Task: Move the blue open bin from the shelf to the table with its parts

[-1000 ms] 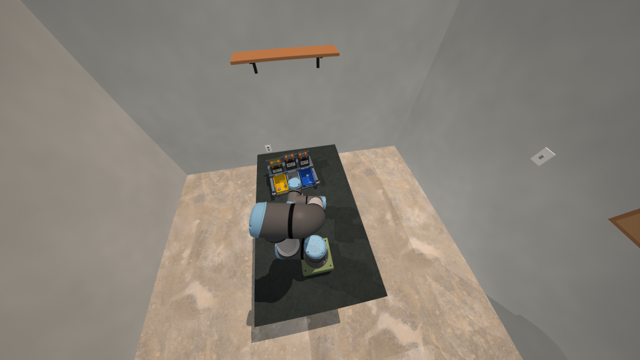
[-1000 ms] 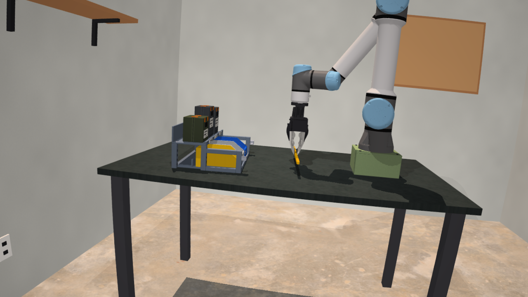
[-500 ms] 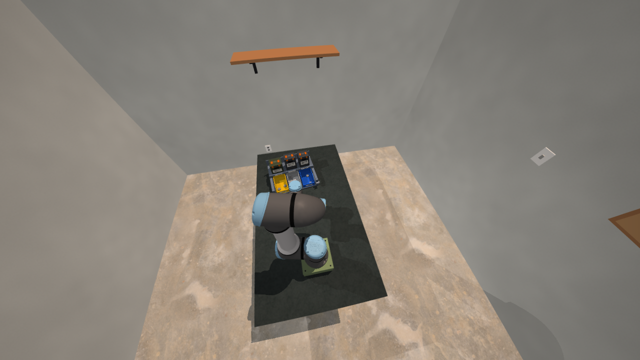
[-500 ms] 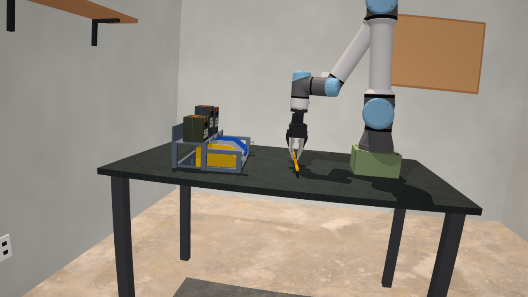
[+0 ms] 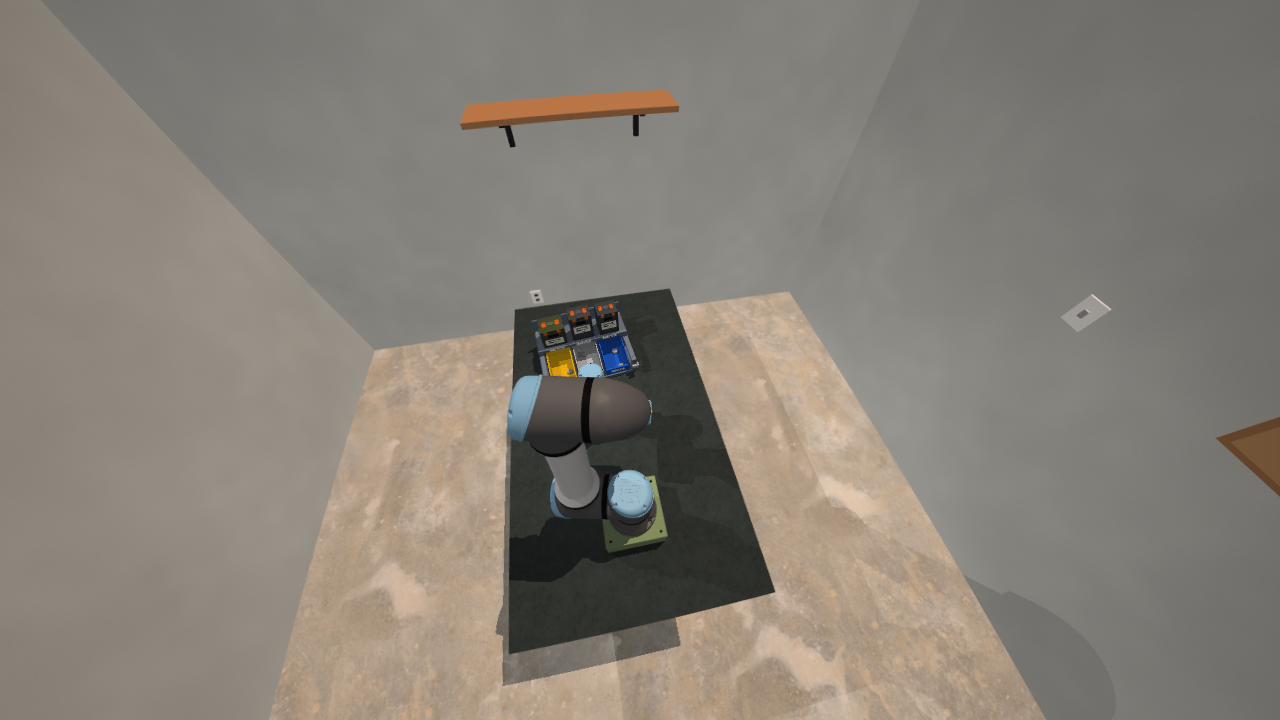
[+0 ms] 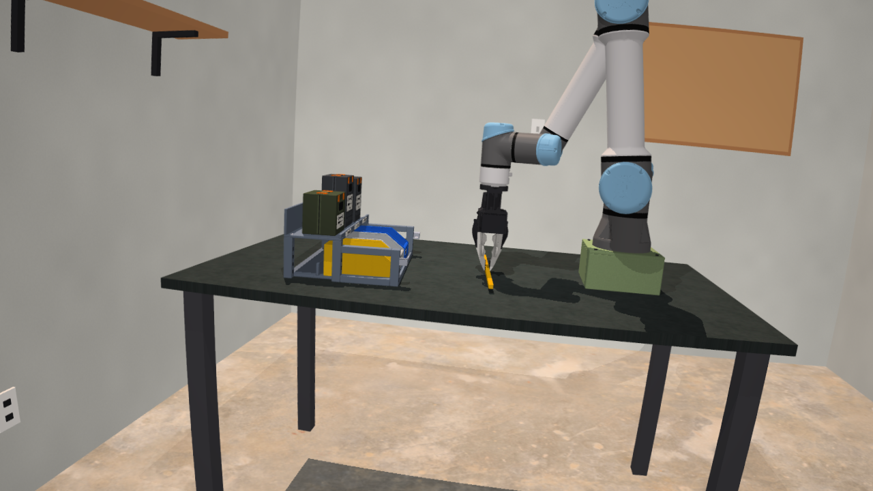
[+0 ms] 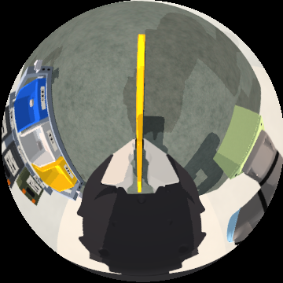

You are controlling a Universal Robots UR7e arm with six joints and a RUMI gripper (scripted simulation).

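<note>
The blue open bin sits in the grey shelf rack at the far end of the table, beside a grey bin and a yellow bin. It also shows in the wrist view at the left. My gripper is over the middle of the table, well apart from the rack. It is shut on a thin yellow bar, seen edge-on in the wrist view. The bar's far end is at or just above the table top.
Three dark boxes stand on the rack's upper level. My green base block is on the table to the right. A wooden wall shelf hangs high on the back wall.
</note>
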